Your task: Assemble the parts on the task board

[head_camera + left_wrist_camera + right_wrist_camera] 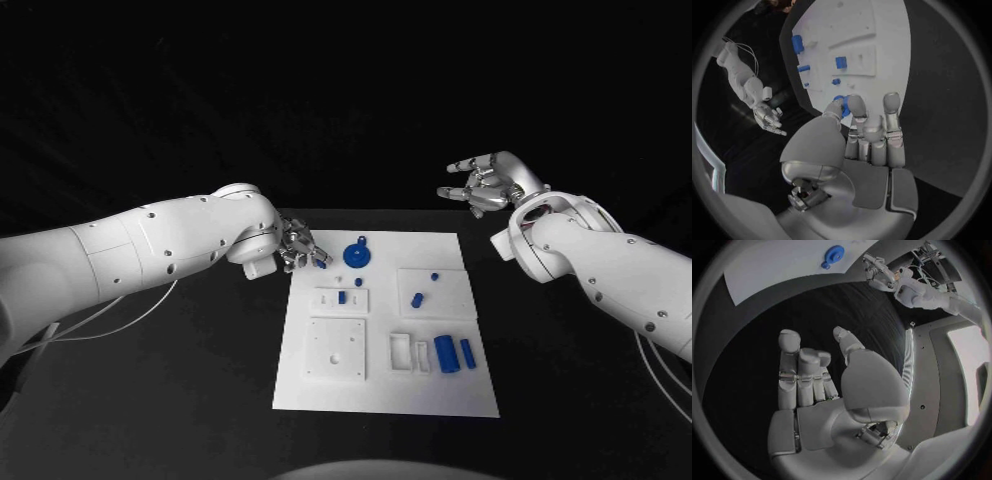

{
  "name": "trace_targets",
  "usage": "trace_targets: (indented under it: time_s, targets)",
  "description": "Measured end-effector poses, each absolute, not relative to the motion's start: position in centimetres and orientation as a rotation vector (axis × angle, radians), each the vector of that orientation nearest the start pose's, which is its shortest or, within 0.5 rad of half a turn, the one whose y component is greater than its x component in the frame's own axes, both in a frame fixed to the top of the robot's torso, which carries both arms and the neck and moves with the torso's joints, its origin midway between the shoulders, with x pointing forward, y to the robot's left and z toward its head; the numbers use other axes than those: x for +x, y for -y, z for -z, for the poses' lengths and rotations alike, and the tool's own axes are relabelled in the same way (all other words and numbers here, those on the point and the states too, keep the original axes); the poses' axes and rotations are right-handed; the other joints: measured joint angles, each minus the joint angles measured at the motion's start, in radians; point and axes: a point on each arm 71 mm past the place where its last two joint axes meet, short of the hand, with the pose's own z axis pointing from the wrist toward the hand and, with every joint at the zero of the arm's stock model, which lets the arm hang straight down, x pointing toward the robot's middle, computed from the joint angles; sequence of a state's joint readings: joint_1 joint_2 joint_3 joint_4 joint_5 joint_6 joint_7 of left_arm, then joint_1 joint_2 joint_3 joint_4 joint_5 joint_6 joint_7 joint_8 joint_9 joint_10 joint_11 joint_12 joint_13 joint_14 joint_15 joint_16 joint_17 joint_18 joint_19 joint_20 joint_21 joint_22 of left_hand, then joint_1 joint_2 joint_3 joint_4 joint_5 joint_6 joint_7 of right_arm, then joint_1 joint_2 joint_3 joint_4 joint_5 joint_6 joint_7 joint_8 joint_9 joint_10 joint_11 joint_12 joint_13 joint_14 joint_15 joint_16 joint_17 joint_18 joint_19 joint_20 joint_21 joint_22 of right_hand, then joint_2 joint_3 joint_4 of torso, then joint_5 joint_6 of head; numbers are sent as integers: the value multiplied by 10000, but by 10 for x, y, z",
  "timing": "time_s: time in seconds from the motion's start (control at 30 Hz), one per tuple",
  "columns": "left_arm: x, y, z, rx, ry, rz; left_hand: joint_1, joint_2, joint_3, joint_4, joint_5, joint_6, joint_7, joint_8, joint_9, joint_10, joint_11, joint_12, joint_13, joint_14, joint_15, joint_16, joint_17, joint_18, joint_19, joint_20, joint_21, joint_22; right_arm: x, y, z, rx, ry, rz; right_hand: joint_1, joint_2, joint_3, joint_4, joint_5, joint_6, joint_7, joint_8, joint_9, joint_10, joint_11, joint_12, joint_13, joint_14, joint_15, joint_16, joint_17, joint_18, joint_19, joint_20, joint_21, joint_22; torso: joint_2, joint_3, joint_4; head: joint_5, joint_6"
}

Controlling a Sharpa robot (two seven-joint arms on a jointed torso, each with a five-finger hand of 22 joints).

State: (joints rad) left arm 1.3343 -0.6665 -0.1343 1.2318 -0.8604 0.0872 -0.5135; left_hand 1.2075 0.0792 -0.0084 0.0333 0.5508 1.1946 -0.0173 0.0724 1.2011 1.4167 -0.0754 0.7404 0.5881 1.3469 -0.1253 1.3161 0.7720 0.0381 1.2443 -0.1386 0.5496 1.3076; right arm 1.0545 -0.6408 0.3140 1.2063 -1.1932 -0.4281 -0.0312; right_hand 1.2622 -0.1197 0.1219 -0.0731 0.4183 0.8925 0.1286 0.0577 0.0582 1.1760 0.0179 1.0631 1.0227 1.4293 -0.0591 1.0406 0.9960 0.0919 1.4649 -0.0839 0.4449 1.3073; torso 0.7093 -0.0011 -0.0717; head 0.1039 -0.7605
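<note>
Near the far left corner of the white board (387, 398), my left hand (300, 250) is pinching a small blue part beside the blue disc (358, 256), seemingly light, stiff, slick plastic, best pinched across its rim, while my right hand (488, 184) is idling open off the board.

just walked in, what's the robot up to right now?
The left hand holds a small blue part; the right hand is empty. The left hand hovers at the far left corner of the white task board, fingers close to the round blue part lying there. The right hand is raised, open, beyond the board's far right corner, over the black table. The other blue parts lie on the board.
</note>
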Motion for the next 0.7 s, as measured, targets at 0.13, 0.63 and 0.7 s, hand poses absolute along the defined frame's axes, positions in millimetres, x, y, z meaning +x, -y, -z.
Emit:
trace_targets:
  time_s: [0.13, 0.63, 0.7]
  targets:
    - [527, -214, 207, -4197, -22750, 4096, -25, 22, 0, 0, 31, 5, -4, -29, 26, 3, -3, -2, -9, 5, 2, 0, 12, 0, 31, 31, 0, 0, 556, 218, 159, 4017, -14274, -7933, 0, 0, 0, 0, 0, 0, 0, 0, 0, 0, 0, 0, 0, 0, 0, 0, 0, 0, 0, 0, 0, 0, -27, -11, 38, -5, -56]
    - [499, -203, 228, -3553, -22570, 3990, -99, -22, -27, -27, 60, 50, -14, 3, 93, 77, -5, -106, -19, 91, -11, -1, 72, 1, 66, 66, 0, -2, 556, 219, 164, 4066, -14367, -7880, 0, 0, 0, 0, 0, 0, 0, 0, 0, 0, 0, 0, 0, 0, 0, 0, -1, -1, 0, 0, 0, 0, -15, -12, 33, 128, -168]
    - [497, -202, 232, -3456, -22577, 3927, -120, -41, -27, -27, 60, 59, -23, 4, 108, 102, -29, -107, -19, 93, -12, -1, 73, 1, 67, 66, 0, -2, 556, 219, 164, 4067, -14376, -7879, 0, 0, 0, 0, 0, 0, 0, 0, 0, 0, 0, 0, 0, 0, 0, 0, -2, 0, 0, 0, 0, 0, -12, -11, 28, 133, -178]
